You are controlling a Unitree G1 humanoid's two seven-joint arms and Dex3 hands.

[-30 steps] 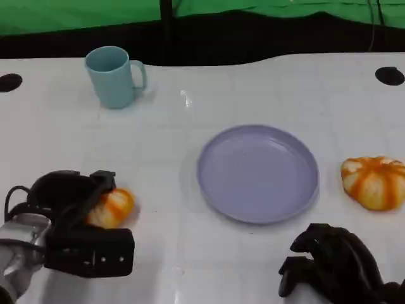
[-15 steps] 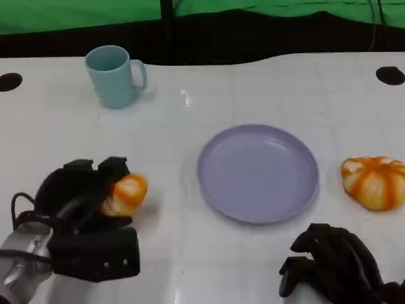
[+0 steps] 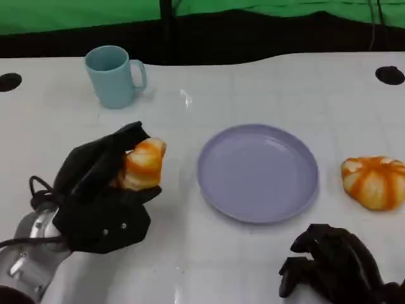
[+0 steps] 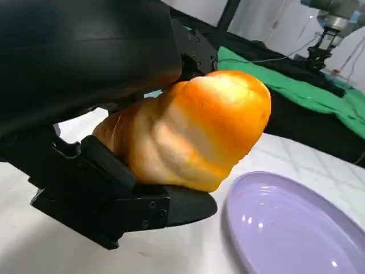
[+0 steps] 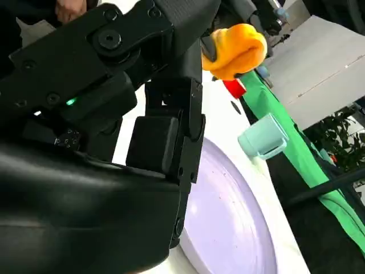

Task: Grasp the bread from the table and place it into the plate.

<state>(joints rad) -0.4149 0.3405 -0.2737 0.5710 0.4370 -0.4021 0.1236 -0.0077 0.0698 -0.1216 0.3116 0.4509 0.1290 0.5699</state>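
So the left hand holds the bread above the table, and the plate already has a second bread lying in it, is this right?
Not quite. The left hand does hold the bread above the table, but the plate has nothing in it. The head view shows the second bread lying on the table beside the plate, apart from it.

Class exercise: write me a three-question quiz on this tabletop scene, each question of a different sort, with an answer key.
1. True or false: the bread already lies in the plate.
2. Which hand holds the bread? A) left hand B) right hand
3. Fill in: the mug is ____ in colour.

Key: 1 false, the bread is held off the plate, to its side. 2 A. 3 light blue.
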